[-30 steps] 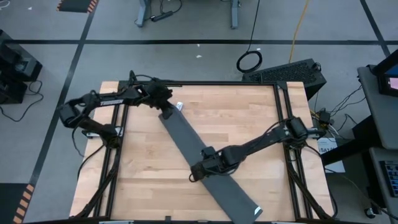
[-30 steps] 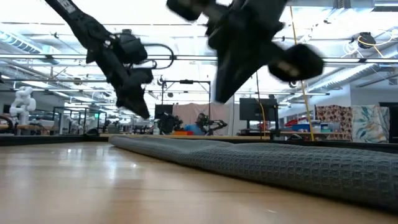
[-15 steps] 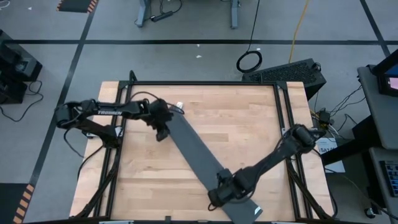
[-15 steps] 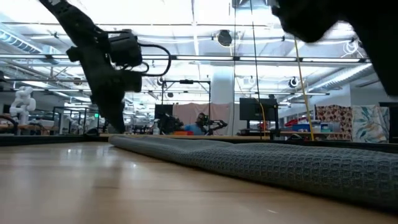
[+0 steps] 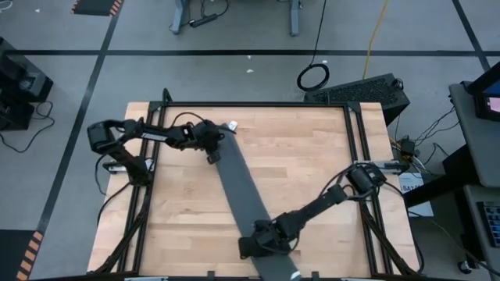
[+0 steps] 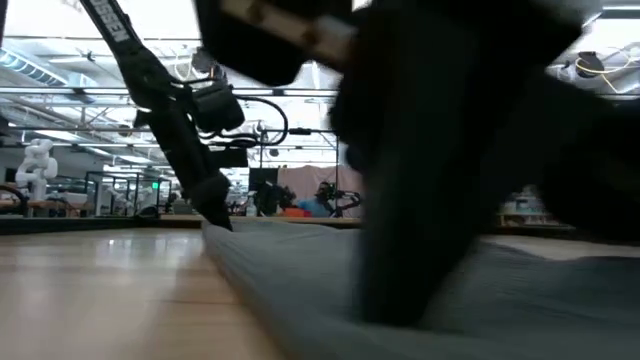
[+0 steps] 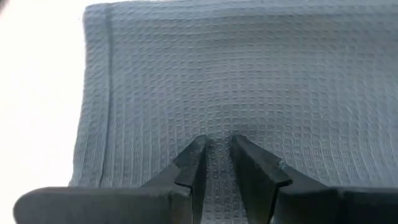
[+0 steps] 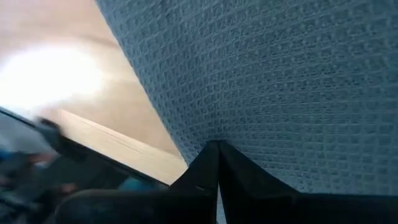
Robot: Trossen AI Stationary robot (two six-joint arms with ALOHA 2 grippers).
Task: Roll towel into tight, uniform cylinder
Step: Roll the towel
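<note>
The wooden desk [image 5: 312, 179] carried the towel [image 5: 242, 191] as a long flat strip, swung steeper than a moment before. The left claw [image 7: 214, 146] pinched its far end; the right claw [image 8: 217, 144], pressed together, seemingly pinned the near end. Straightened, not yet rolled.

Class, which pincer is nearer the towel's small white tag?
Left. The left pincer sits at the dark grey cloth towel's far end beside the white tag; the right pincer presses the near end.
</note>
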